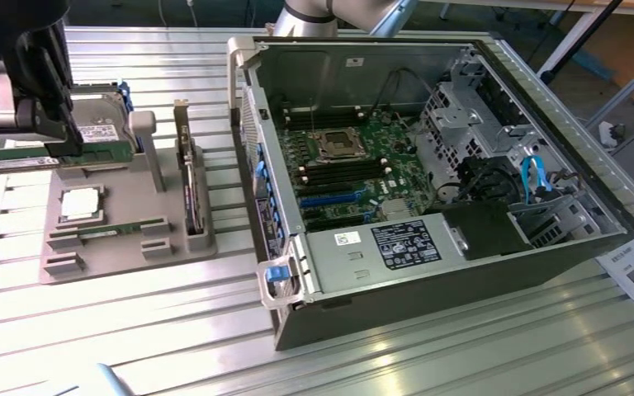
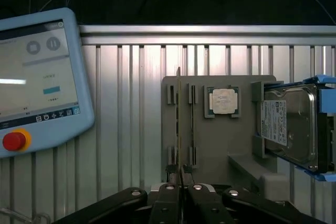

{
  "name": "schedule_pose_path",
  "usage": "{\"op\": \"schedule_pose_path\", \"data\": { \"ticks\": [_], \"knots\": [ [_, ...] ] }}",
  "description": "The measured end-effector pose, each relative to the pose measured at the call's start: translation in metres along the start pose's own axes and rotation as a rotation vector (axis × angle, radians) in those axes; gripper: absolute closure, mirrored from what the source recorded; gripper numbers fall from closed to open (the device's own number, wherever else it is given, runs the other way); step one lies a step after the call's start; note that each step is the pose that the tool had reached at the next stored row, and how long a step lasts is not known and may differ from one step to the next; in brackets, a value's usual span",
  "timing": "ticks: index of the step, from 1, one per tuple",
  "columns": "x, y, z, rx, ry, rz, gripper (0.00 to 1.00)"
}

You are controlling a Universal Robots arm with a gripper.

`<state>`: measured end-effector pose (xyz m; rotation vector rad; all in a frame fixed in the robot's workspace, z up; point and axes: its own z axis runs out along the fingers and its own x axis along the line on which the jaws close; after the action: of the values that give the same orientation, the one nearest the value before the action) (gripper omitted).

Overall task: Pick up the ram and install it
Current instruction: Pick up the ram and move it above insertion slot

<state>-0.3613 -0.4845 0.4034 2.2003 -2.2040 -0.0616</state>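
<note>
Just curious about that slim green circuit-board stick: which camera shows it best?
The exterior view: the slim green circuit-board stick shows its long labelled face. The wrist view shows it edge-on, a thin line held in the gripper.

Ext view: ram (image 1: 26, 162) end was cut by frame edge, gripper (image 1: 63, 147) body cropped. Wrist view: pendant (image 2: 37, 77) and hard drive (image 2: 291, 124) cropped; screen text unreadable; ram's near end prob. hidden in gripper.
</note>
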Motion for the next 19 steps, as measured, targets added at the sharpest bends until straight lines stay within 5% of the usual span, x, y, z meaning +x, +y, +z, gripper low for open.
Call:
{"op": "schedule_pose_path", "data": {
  "ticks": [7, 19],
  "knots": [
    [-0.0001, 0.0005, -0.0106, 0.0, 0.0, 0.0, 0.88],
    [0.0, -0.003, -0.0113, 0.0001, -0.0001, 0.001, 0.88]
  ]
}}
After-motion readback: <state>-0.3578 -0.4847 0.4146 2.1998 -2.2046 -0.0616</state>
